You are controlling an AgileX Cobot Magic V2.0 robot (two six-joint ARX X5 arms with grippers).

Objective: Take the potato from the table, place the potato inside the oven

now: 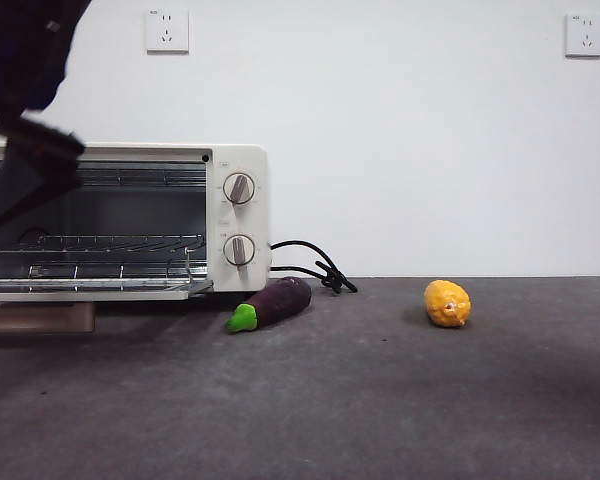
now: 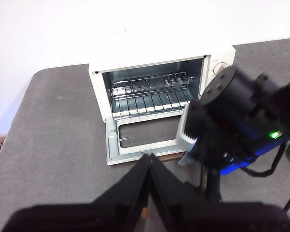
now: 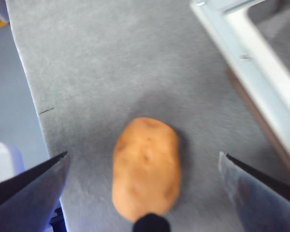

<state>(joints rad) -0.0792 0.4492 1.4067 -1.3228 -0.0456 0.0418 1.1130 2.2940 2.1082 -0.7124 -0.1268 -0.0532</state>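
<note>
Front view: the oven point(image 1: 125, 222) stands on the table point(image 1: 380, 400) with its door dropped flat and the wire rack point(image 1: 110, 243) inside exposed. Two knobs point(image 1: 239, 188) sit on the panel beside the cavity, and a black cord point(image 1: 315, 268) trails from that side of the oven. An eggplant point(image 1: 270, 303) lies just in front of the knob panel; a yellow fruit point(image 1: 447, 303) rests well apart from the oven, past the cord. A dark arm hangs over the oven's far end from the knobs. The potato does not show here.

Left wrist view: the left gripper point(image 2: 148, 159) hovers in front of the oven's lowered door point(image 2: 135, 140), jaws pressed together, nothing between them. The other arm's blurred body point(image 2: 237, 121) stands before the knob side.

Right wrist view: the right gripper point(image 3: 142, 171) has its jaws spread wide. The potato point(image 3: 146, 166) lies on the table between them, touching neither, just beside the oven door's edge point(image 3: 251, 82). Blurred picture.
</note>
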